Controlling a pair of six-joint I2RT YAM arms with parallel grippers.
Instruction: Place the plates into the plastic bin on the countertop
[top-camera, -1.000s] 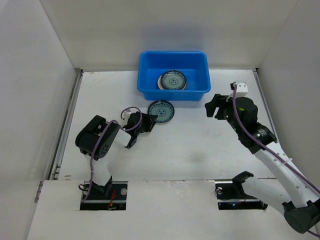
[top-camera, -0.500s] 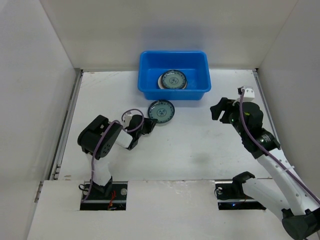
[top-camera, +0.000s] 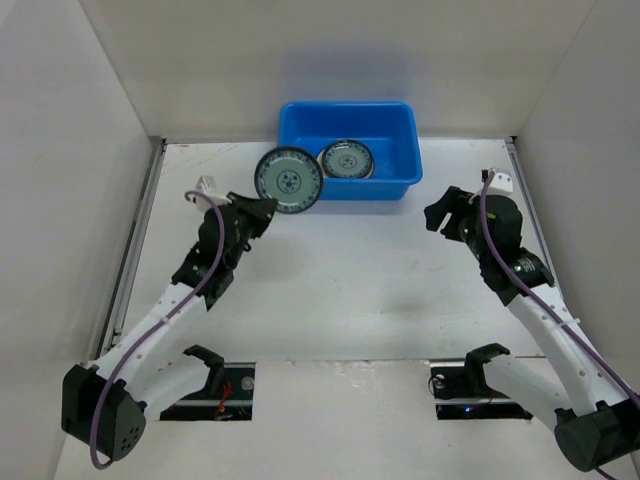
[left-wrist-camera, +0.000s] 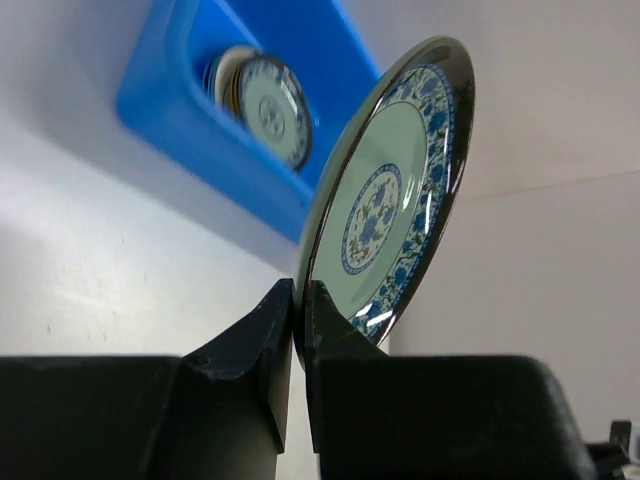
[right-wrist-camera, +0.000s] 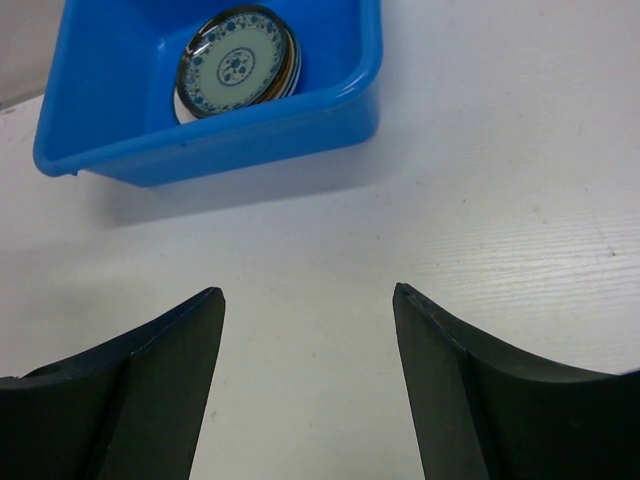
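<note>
Lifted teal-blue patterned plate (top-camera: 288, 180) off countertop (top-camera: 350, 280); holding it by rim in left gripper (top-camera: 262, 207), beside plastic bin (top-camera: 385, 187). Keeping right gripper (right-wrist-camera: 305, 300) wide, empty. Needs only release over stack (top-camera: 347, 160).

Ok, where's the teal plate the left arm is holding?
Top view, left of centre: the teal plate is raised in the left pincer at the blue bin's front-left corner, left of the stacked plates inside.

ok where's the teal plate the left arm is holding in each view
Top external: held plate, upper centre, overlapping the left front corner of the blue bin.
Left wrist: centre-right, on edge, pinched by the left gripper.
Right wrist: not in view; only the plate stack inside the bin.
Shared landmark: the blue bin.
</note>
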